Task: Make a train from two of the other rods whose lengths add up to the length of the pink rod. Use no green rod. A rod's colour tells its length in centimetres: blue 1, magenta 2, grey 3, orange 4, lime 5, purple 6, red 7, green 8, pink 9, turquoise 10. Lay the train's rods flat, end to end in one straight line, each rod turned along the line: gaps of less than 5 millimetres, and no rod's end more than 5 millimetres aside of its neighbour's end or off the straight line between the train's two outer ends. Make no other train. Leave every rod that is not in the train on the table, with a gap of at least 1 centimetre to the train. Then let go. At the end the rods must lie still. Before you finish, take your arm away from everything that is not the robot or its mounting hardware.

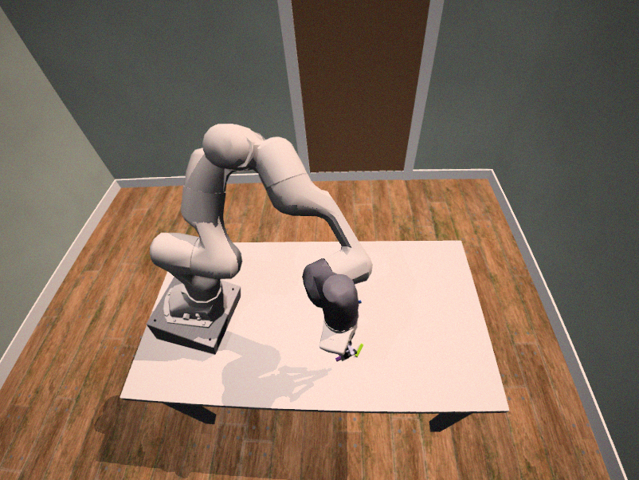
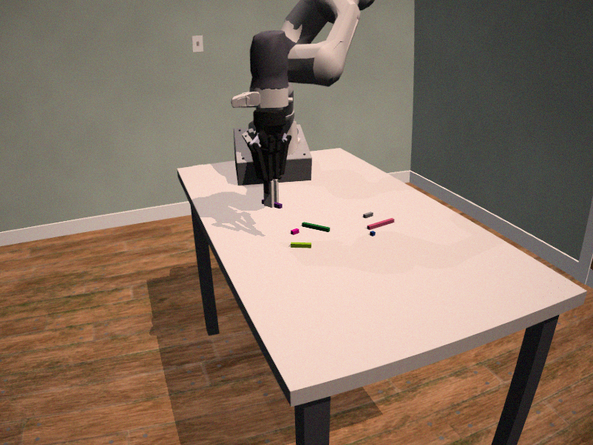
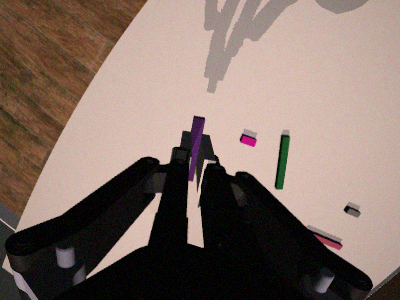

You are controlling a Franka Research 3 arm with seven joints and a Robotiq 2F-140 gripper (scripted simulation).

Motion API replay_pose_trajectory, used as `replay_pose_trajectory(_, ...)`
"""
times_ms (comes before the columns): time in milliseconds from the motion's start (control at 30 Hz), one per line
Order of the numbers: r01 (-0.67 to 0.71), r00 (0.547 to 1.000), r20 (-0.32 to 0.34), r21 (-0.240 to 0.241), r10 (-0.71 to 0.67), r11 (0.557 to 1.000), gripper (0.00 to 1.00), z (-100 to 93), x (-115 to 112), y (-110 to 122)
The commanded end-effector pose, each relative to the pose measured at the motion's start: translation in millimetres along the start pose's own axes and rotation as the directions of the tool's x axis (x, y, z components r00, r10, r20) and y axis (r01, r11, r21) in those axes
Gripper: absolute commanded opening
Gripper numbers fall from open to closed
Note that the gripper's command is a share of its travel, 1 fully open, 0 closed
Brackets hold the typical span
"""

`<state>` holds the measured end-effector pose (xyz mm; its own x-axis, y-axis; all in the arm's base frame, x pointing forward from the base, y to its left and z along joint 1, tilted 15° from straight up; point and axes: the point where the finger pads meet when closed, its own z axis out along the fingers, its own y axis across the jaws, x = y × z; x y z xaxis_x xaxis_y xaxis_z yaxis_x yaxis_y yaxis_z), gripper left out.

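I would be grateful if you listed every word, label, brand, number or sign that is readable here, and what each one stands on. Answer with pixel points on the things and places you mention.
No readable text, brand, number or sign shows in any view.
White and dark robot arm [image 1: 283,173] [image 2: 269,60]: no lettering to be made out.
Black two-finger gripper [image 1: 350,356] [image 2: 271,205] [image 3: 193,146]: none.
Small coloured rods: no markings seen, though they are too small to rule out tiny print.

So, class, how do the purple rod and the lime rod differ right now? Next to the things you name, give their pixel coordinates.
The purple rod [image 2: 278,205] [image 3: 198,131] is held between the gripper's fingers, while the lime rod [image 1: 359,350] [image 2: 300,245] lies free on the table. The purple rod is dark violet; the lime rod is bright yellow-green. Both are straight, slim rods.
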<state>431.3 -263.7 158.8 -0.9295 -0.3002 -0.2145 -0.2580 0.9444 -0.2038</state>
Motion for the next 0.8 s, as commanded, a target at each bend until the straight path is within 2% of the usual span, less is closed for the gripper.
replay_pose_trajectory(0, -0.034, 0.999, -0.012, -0.035, 0.033, 0.999, 0.03, -3.2, 4.2, 12.6)
replay_pose_trajectory(400, -0.027, 1.000, -0.012, -0.035, 0.026, 0.999, 0.03, -3.2, 3.3, 13.7)
replay_pose_trajectory(500, 0.166, 0.986, -0.006, -0.042, -0.166, 0.985, 0.03, -2.6, -17.4, 44.8)
replay_pose_trajectory(600, 0.251, 0.968, -0.003, -0.044, -0.251, 0.967, 0.03, -2.6, -25.9, 59.0)
replay_pose_trajectory(667, 0.251, 0.968, -0.003, -0.044, -0.251, 0.967, 0.03, -2.6, -25.9, 59.0)
replay_pose_trajectory(700, 0.324, 0.946, 0.000, -0.045, -0.325, 0.945, 0.03, -2.6, -32.8, 71.6)
replay_pose_trajectory(767, 0.369, 0.929, 0.002, -0.046, -0.370, 0.928, 0.03, -2.7, -36.9, 79.6)
